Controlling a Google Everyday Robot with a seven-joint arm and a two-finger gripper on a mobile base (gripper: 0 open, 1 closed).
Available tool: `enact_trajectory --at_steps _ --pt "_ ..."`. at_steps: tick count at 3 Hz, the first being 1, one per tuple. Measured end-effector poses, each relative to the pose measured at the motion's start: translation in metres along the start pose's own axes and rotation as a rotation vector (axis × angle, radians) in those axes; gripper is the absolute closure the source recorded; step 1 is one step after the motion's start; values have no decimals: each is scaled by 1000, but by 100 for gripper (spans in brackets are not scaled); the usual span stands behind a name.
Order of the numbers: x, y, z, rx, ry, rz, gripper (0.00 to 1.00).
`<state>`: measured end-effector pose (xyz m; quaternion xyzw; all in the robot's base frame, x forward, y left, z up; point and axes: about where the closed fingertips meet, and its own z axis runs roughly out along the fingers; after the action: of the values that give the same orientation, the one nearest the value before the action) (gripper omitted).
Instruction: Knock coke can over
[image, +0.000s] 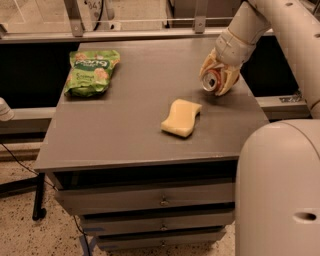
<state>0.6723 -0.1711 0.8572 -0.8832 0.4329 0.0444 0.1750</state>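
The coke can (211, 81) is a small red can with a silver top. It is tipped over with its top facing the camera, near the right edge of the grey table (130, 125). My gripper (216, 77) is at the can, its cream fingers (228, 80) on either side of it and closed around it. The can's body is mostly hidden by the fingers.
A yellow sponge (181, 117) lies left and in front of the can. A green snack bag (91, 70) lies at the table's far left. Drawers are under the tabletop. My white base (280, 190) fills the lower right.
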Motion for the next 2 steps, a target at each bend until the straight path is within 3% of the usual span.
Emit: enact_trajectory --at_steps 1,2 --pt "1 11 3 -55 57 -67 84" --pt "-1 22 7 -96 89 -104 61"
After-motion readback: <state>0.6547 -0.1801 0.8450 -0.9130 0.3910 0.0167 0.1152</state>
